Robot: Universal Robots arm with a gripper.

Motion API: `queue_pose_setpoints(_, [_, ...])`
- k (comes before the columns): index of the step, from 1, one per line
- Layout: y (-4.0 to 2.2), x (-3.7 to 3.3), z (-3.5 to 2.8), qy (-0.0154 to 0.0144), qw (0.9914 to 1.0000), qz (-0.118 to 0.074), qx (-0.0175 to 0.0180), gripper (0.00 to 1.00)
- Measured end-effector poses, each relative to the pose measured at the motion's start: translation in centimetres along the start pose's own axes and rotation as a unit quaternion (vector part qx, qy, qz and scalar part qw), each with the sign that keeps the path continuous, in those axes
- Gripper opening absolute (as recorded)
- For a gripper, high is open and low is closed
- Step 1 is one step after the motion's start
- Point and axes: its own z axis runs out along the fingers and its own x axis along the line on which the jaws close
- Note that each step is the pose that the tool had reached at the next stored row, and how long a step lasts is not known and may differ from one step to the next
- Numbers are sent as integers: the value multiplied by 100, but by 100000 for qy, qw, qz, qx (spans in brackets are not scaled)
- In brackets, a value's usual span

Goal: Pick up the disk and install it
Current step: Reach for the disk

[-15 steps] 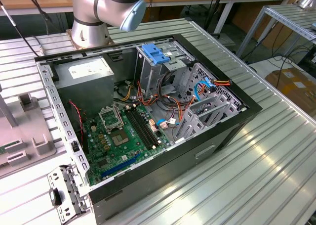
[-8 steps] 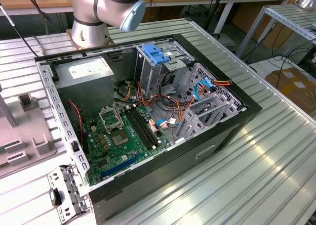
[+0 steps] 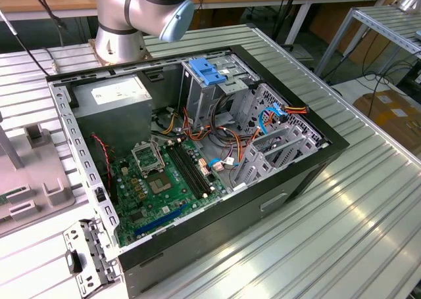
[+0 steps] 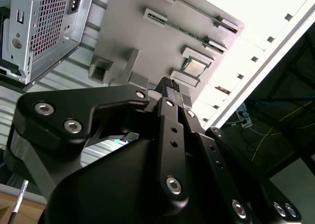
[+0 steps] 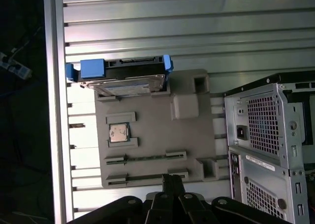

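The disk [image 5: 129,85], a silver drive with blue side rails and a blue tab, rests on one end of a grey fixture plate [image 5: 187,135] in the first wrist view. My gripper [image 5: 172,180] hangs over the plate's opposite end, well apart from the disk. Its black fingers [image 4: 171,88] are pressed together with nothing between them. In the exterior view the open computer case [image 3: 197,148] lies on the slatted table, and its drive cage [image 3: 217,89] carries a light-blue latch on top.
A processor chip [image 5: 118,133] sits in a pocket of the fixture plate, also seen as the chip [image 4: 195,66] in the second wrist view. The case's rear panel [image 5: 266,135] stands close beside the plate. The table edge [image 5: 54,111] runs along the plate's other side.
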Motion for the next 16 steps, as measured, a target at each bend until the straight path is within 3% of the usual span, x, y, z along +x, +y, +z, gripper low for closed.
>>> queue_pose_setpoints(6, [-6,85,-2,2,100000,2,2,11])
queue_pose_setpoints(16, [-12,164,-3,1,100000,2,1,11])
